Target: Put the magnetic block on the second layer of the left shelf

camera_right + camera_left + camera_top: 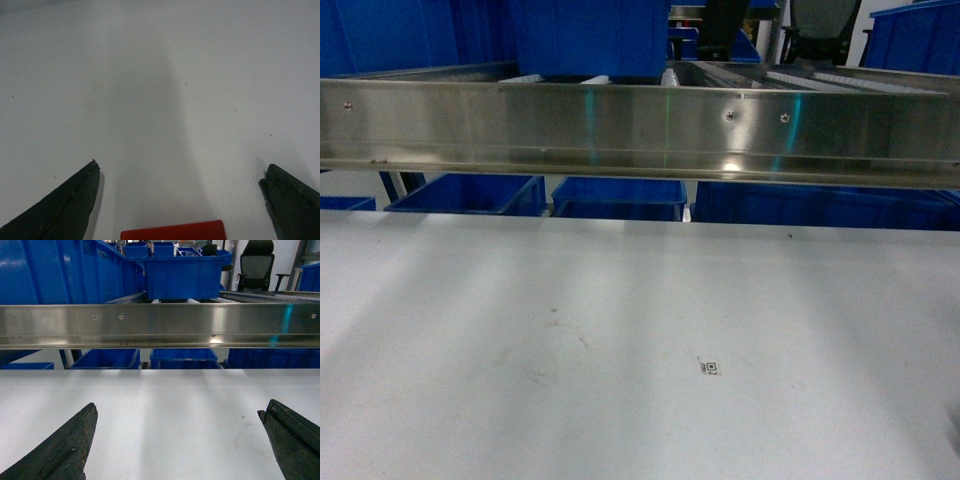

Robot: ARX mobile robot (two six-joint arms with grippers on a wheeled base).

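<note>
R gripper [180, 195] open above magnetic block [172, 230].

Head cam sits low over the white tabletop [620, 350], looking forward and slightly down at the steel shelf rail [640, 130]. Left wrist cam faces the same rail [160, 325] level-ish from just above the table [175, 405], so those two overlap there, blue crates included. Right wrist cam points steeply down, close to bare tabletop [160, 100].

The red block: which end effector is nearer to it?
Right. The right end effector is open with the red block between its fingers; the left end effector faces the shelf rail, no block visible there.
</note>
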